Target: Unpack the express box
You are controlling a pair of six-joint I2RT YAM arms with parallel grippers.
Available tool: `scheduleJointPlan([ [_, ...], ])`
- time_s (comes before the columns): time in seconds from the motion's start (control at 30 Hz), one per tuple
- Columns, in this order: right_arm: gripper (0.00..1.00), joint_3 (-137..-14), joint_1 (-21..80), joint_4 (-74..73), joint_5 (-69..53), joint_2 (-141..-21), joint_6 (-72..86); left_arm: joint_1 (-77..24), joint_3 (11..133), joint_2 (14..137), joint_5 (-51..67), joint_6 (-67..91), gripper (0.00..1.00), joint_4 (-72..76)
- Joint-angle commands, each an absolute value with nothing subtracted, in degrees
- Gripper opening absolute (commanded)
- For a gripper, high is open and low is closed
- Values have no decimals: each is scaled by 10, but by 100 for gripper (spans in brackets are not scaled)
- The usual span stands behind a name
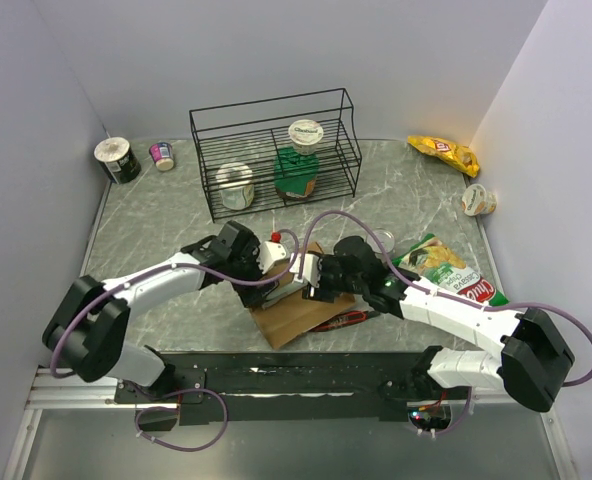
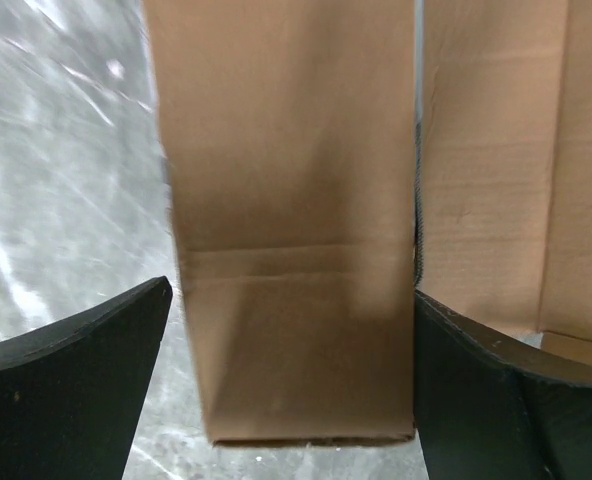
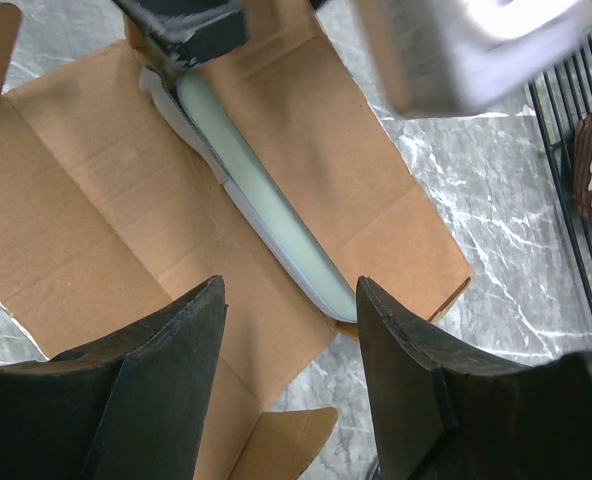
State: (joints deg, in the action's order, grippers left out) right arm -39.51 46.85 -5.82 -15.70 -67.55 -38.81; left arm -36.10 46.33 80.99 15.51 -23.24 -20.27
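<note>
The express box (image 1: 288, 320) lies opened on the table between both arms, its brown flaps spread out. A long, flat, pale green item (image 3: 266, 190) lies along its middle. My left gripper (image 1: 284, 275) is at the box's left end. In the left wrist view this gripper (image 2: 291, 330) is open, and a brown flap (image 2: 296, 250) sits between the fingers; the right finger touches the flap's edge and the left finger stands just clear. My right gripper (image 3: 291, 300) is open and empty above the box's right part (image 1: 314, 278).
A black wire rack (image 1: 276, 150) with jars stands behind the box. Two cups (image 1: 117, 158) are at the back left. A yellow snack bag (image 1: 443, 152) and a small cup (image 1: 479, 200) are at the back right. A green chip bag (image 1: 446, 270) lies beside the right arm.
</note>
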Motion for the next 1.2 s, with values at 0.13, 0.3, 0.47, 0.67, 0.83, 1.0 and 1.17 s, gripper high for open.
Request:
scheduleJointPlan([
  [0.13,62,-409,459,-64,-164,-666,-395,-360,511,835,210,-210,93,-250],
  [0.3,61,-405,459,-76,-191,-660,-445,-357,548,844,251,-216,88,-287],
  [0.47,61,-382,460,-70,-228,-645,-531,-347,579,873,292,-224,82,-331],
  [0.67,59,-361,466,-66,-261,-640,-626,-328,597,897,354,-211,78,-341],
  [0.83,58,-339,467,-60,-282,-636,-725,-302,616,933,422,-204,76,-366],
  [1.0,58,-347,468,-44,-280,-661,-735,-301,632,965,490,-228,76,-401],
  [1.17,57,-340,477,-9,-261,-694,-765,-298,643,991,515,-239,74,-434],
])
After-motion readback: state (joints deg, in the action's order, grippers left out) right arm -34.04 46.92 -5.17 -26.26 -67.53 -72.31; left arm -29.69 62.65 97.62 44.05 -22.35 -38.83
